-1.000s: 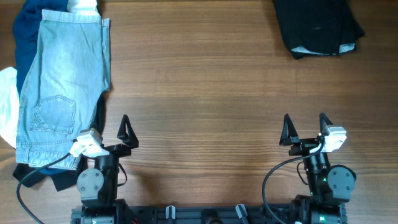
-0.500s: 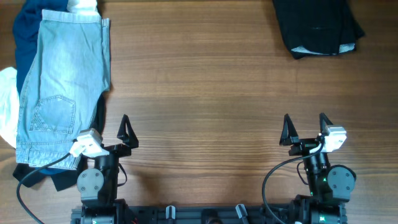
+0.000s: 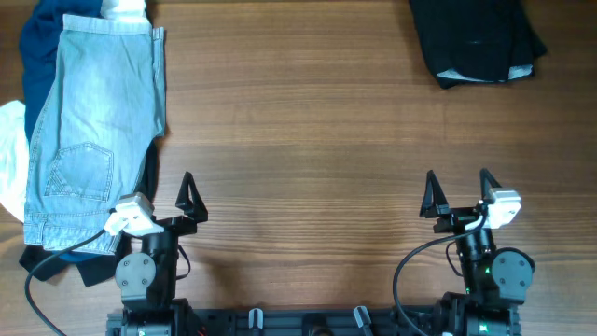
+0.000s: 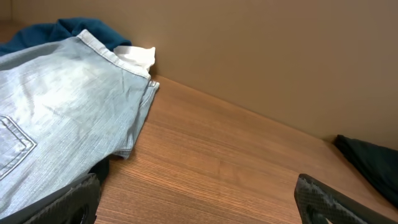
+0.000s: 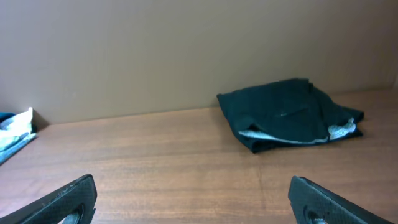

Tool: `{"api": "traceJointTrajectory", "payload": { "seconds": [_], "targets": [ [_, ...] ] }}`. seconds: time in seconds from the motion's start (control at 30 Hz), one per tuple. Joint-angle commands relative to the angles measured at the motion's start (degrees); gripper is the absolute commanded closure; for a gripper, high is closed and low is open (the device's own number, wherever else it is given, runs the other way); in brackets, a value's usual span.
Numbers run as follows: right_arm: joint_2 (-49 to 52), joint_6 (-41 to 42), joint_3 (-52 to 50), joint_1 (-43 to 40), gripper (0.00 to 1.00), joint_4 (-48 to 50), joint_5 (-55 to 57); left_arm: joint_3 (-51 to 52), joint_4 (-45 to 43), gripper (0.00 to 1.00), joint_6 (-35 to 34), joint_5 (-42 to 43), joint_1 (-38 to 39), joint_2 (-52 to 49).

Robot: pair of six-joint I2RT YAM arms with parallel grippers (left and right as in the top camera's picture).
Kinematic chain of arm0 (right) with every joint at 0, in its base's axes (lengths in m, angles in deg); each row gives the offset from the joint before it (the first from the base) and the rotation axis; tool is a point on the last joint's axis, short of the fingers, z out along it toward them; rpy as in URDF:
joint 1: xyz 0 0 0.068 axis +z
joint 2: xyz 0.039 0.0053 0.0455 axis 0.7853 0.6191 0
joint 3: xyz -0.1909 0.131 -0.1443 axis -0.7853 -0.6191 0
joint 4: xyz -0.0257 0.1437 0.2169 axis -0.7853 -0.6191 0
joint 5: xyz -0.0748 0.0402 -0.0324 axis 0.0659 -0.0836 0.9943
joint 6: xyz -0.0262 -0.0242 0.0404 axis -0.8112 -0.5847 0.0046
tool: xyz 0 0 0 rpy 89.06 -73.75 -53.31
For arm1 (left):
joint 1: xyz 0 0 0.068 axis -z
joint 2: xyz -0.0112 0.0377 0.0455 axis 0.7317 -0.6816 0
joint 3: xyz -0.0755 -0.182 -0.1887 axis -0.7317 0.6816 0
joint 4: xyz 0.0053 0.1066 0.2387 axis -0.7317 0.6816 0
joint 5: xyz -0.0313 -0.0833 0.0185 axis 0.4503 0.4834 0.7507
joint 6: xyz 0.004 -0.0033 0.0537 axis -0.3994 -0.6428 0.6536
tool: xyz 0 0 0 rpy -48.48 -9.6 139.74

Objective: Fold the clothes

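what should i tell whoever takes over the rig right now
Left end effector: open, empty, at the near edge beside the pile.
Right end effector: open, empty, at the near edge.
Denim shorts lie flat on top of a navy garment and a white garment, far left.
Black garment sits in a compact bundle far right, apparently folded.
Done: possibly the black one.
Left: the shorts and what lies under them.

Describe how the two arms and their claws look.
Both arms are black with round grey joint housings. The left claw and right claw have black, pointed triangular fingers, a white block beside each, and a black cable looping from each wrist.
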Motion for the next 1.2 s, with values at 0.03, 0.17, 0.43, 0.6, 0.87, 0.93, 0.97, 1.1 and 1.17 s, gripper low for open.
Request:
{"api": "traceJointTrajectory", "payload": {
  "seconds": [0.03,0.17,0.43,0.6,0.87,0.93,0.97,1.1,1.17],
  "targets": [
    [-0.57,-0.76,-0.68,0.22,0.00,2.69,0.33,0.44,-0.13,0.00,-0.31,0.70,-0.44,0.61],
    [-0.57,-0.76,-0.68,0.22,0.00,2.91,0.31,0.44,-0.13,0.00,-0.31,0.70,-0.42,0.61],
    [-0.57,-0.81,-0.68,0.22,0.00,3.54,-4.57,0.44,-0.13,0.00,-0.31,0.70,-0.44,0.61],
    [1.51,-0.72,-0.26,0.22,0.00,5.88,-7.02,0.44,-3.26,0.00,-0.70,1.73,-0.44,0.61],
    [15.72,-0.79,6.80,0.22,0.00,11.02,-10.97,0.37,-7.72,0.00,-0.22,9.62,-0.44,0.61],
    [19.89,-0.92,9.53,0.22,0.00,11.19,-11.67,0.28,-7.76,0.00,-0.09,10.19,-0.44,0.55],
    [22.34,-0.96,11.32,0.22,0.00,11.21,-12.17,-0.02,-7.54,0.00,-0.07,10.25,-0.44,0.37],
    [32.57,-0.94,19.87,0.22,0.00,11.21,-16.55,-3.21,-4.98,0.00,1.75,10.80,-0.44,-2.71],
    [36.22,-0.90,22.99,0.22,0.00,11.23,-19.10,-5.92,-3.26,0.00,3.34,10.80,-0.48,-5.88]
  ]
}}
